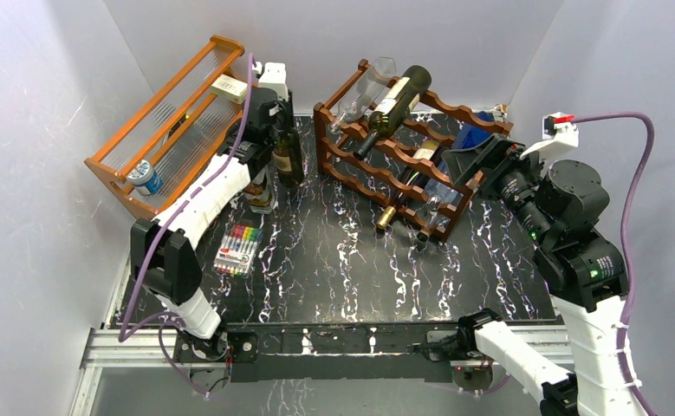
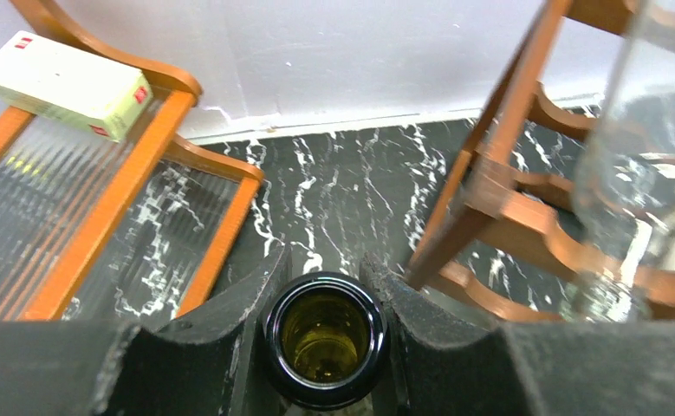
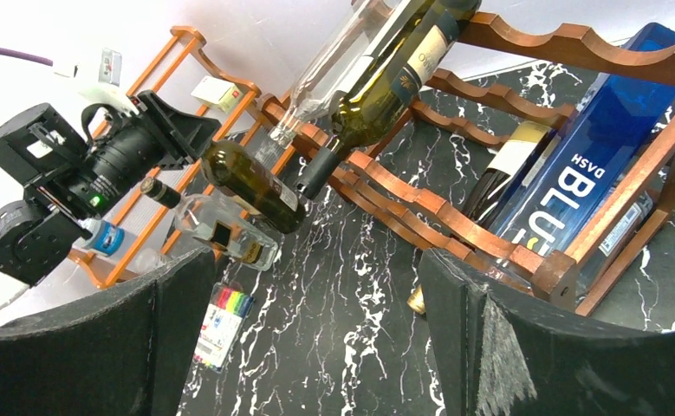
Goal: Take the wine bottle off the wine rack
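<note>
The dark reddish-brown wine rack [image 1: 351, 165] stands at the back middle and also shows in the right wrist view [image 3: 455, 217]. My left gripper [image 1: 278, 121] is shut on the neck of a dark green wine bottle [image 1: 288, 156], held roughly upright just left of the rack and apart from it. The left wrist view shows the gripper [image 2: 323, 282] with the bottle's open mouth [image 2: 323, 340] between its fingers. My right gripper [image 1: 465, 165] is open and empty at the rack's right end, with its fingers wide apart [image 3: 316, 260].
The rack holds a clear bottle [image 1: 364, 91], a labelled green bottle [image 1: 400, 97], a gold-capped bottle [image 1: 412, 186] and a blue bottle [image 3: 593, 165]. An orange shelf [image 1: 117, 169] stands at the back left. A clear bottle [image 1: 260, 195] and a marker pack [image 1: 236, 250] sit near the left arm.
</note>
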You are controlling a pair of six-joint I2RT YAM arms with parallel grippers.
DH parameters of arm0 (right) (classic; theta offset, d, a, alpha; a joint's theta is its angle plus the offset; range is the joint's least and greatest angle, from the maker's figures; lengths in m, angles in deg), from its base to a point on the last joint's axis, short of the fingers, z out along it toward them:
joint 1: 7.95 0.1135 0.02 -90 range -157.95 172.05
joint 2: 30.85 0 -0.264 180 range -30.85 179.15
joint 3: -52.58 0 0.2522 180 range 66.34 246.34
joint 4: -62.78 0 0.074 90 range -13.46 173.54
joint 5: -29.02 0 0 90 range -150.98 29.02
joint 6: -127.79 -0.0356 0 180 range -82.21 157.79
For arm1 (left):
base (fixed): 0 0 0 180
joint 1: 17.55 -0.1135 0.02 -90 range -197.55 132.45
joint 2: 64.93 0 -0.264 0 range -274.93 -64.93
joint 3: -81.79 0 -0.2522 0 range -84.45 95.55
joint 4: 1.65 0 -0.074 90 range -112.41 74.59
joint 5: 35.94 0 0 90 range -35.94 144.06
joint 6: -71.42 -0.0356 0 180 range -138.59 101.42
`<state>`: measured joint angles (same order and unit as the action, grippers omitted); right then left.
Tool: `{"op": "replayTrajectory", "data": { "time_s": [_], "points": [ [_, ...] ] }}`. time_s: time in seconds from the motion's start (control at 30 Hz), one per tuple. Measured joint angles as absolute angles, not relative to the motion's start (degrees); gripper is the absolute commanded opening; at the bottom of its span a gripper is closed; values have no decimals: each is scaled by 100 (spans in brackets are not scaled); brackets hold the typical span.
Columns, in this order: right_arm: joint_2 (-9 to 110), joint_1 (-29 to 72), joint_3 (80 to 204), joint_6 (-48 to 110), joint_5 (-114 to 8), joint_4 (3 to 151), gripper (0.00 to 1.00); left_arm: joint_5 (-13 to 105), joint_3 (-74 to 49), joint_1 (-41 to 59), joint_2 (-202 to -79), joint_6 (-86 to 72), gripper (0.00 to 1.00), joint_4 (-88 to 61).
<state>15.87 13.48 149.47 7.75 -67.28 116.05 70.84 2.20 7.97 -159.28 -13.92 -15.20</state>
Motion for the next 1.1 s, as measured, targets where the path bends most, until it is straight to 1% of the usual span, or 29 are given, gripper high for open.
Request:
{"op": "replayTrajectory", "data": {
  "time_s": [0.23, 0.37, 0.73, 1.0, 1.03, 1.07, 1.1],
  "points": [
    [1565, 1348, 14947, 847, -6836, 11640, 98, 6887, 218, 297, -16232, -1420, 0, -890],
    [1537, 1348, 14947, 895, -6851, 11679, 98, 6950, 211, 253, -16398, -1497, 0, -770],
    [1545, 1348, 14947, 959, -6844, 11690, 98, 7016, -473, 203, -16400, -1683, 0, -213],
    [1602, 1348, 14947, 959, -6827, 11692, 98, 7062, -591, -31, -16380, -1597, 0, -29],
    [1604, 1348, 14947, 959, -6827, 11695, 98, 7064, -602, -53, -16374, -1584, 1, -25],
    [1602, 1348, 14947, 959, -6827, 11695, 98, 7064, -604, -60, -16372, -1580, 8, -25],
    [1602, 1348, 14947, 959, -6827, 11692, 98, 7062, -608, -73, -16372, -1578, 21, -18]
  ]
}}
